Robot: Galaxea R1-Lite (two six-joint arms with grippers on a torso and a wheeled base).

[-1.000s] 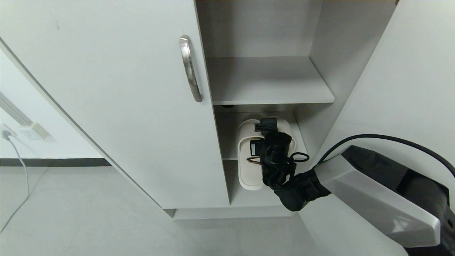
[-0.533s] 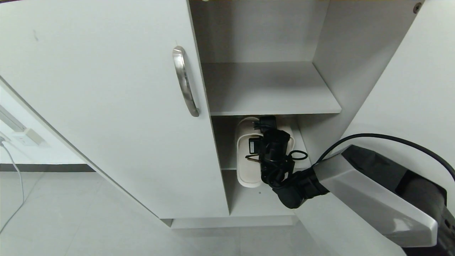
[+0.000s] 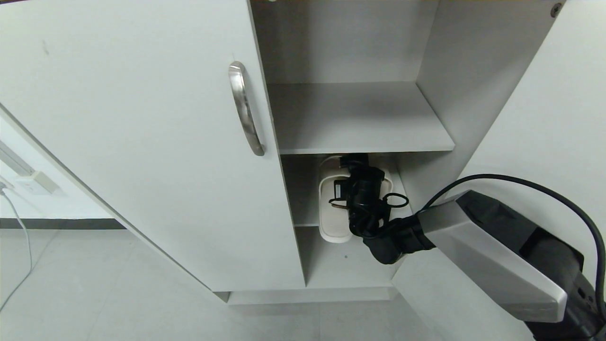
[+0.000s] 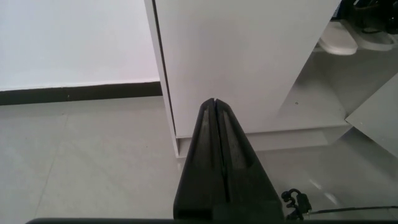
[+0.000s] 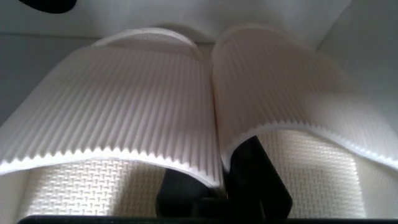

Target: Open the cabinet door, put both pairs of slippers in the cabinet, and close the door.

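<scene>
White slippers (image 3: 331, 222) occupy the compartment under the shelf (image 3: 360, 118). The right gripper (image 3: 354, 166) sits on them, below the shelf edge.

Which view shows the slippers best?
The right wrist view: both slippers lie close, side by side, ribbed straps plain. The head view has them on the lower shelf, half hidden by the right pincer. The left wrist view catches their heels.

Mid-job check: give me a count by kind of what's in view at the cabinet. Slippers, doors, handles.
White slippers: 2
Cabinet doors: 2, one closed, one open
Door handles: 1
Total: 5
</scene>
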